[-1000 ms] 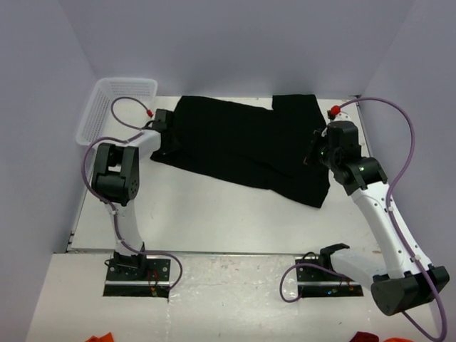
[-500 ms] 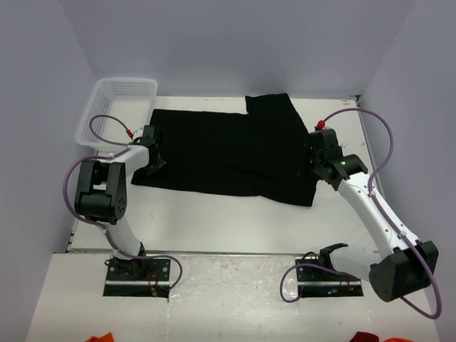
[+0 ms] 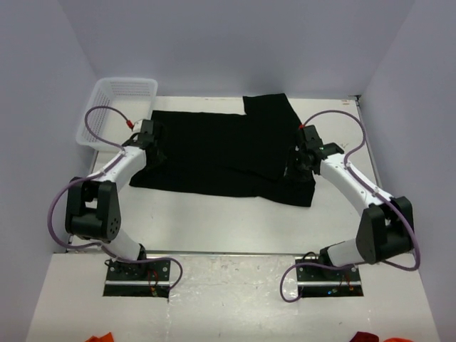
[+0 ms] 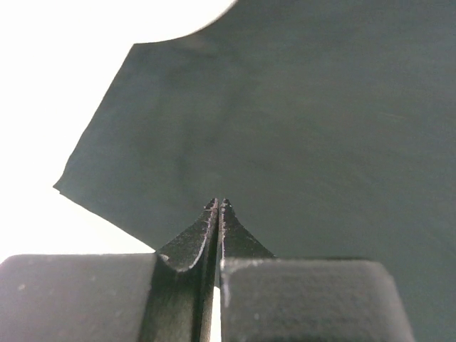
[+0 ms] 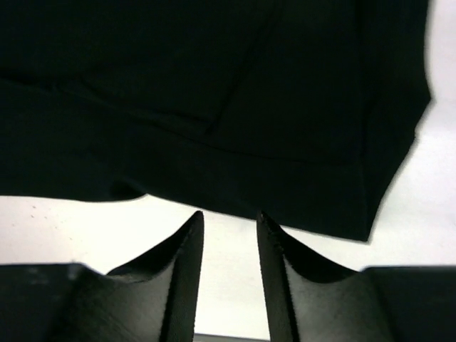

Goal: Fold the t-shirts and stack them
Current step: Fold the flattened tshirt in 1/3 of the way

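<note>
A black t-shirt [image 3: 221, 153] was spread flat across the far half of the white surface [image 3: 214, 221], with one part reaching toward the back edge. The left fingers [image 4: 192, 246] were pressed together at the shirt's left edge; whether cloth was caught between them could not be told. The right fingers [image 5: 182, 263] were held apart, with bare surface seen between them, just short of the shirt's near edge. A white mesh basket [image 3: 117, 96] was seen at the far left corner.

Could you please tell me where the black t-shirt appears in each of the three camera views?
Top external: the t-shirt lies spread in the centre.
Left wrist: it fills the middle and right.
Right wrist: it covers the upper half.
Shared landmark: the white table bordering its edge.
</note>
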Motion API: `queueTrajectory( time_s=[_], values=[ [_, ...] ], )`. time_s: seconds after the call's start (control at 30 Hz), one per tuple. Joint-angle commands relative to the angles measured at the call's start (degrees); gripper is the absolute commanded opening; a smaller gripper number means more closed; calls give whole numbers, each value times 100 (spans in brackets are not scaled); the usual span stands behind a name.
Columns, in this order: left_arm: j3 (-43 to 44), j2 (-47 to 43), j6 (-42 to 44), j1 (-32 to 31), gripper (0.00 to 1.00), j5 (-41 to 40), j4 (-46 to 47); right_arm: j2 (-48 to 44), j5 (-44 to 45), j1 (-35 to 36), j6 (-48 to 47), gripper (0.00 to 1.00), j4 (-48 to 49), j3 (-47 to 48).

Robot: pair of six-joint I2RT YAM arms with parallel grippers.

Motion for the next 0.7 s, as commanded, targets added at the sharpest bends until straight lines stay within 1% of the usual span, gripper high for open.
queueTrajectory(
  time_s=[0.0, 0.1, 0.13, 0.23, 0.4, 0.67],
  values=[
    [290, -501, 261, -297, 0, 385, 72, 667, -624, 166, -106, 36, 516, 375],
    [203, -738, 313, -315, 0, 666, 274, 1116, -607, 394, -115, 36, 544, 674],
    [124, -825, 331, -315, 0, 728, 396, 1423, -624, 447, -115, 36, 544, 753],
    [-8, -862, 410, -324, 0, 965, 555, 1802, -519, 562, -71, 36, 596, 938],
    [-140, -791, 533, -315, 0, 1062, 608, 2006, -431, 571, -53, 38, 649, 1009],
    [-307, -897, 524, -315, 0, 1185, 863, 2190, -193, 562, 69, 38, 562, 1157]
  ],
)
